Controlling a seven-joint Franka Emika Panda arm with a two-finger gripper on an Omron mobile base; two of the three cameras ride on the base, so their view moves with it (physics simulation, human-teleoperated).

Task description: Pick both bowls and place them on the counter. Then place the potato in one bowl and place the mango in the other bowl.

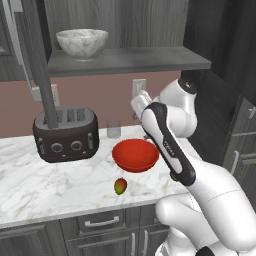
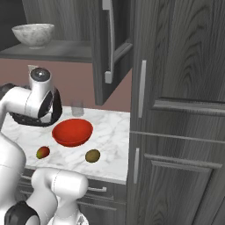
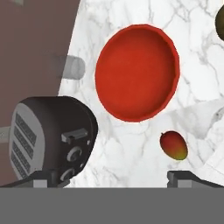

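The white-grey marbled bowl (image 1: 82, 42) (image 2: 34, 34) stands on the dark shelf board high on the left. On the marble counter (image 1: 45, 175) sits the glossy red bowl (image 1: 135, 155) (image 2: 72, 131) (image 3: 137, 72), holding nothing. In front of it lies the red and yellow-green mango (image 1: 120, 186) (image 2: 42, 152) (image 3: 173, 145). The olive-brown potato (image 2: 92, 155) (image 3: 220, 17) lies near the counter's right front corner. My gripper (image 3: 114, 179) hangs open above the counter and looks down on the red bowl, with nothing between its fingertips (image 3: 43, 179).
A dark toaster (image 1: 66, 134) (image 3: 48, 135) stands left of the red bowl, a clear glass (image 1: 114, 128) (image 2: 78, 108) behind it by the wall. An open cabinet door (image 2: 110, 44) juts out above the counter. Tall dark cabinets (image 2: 180, 110) close the right side.
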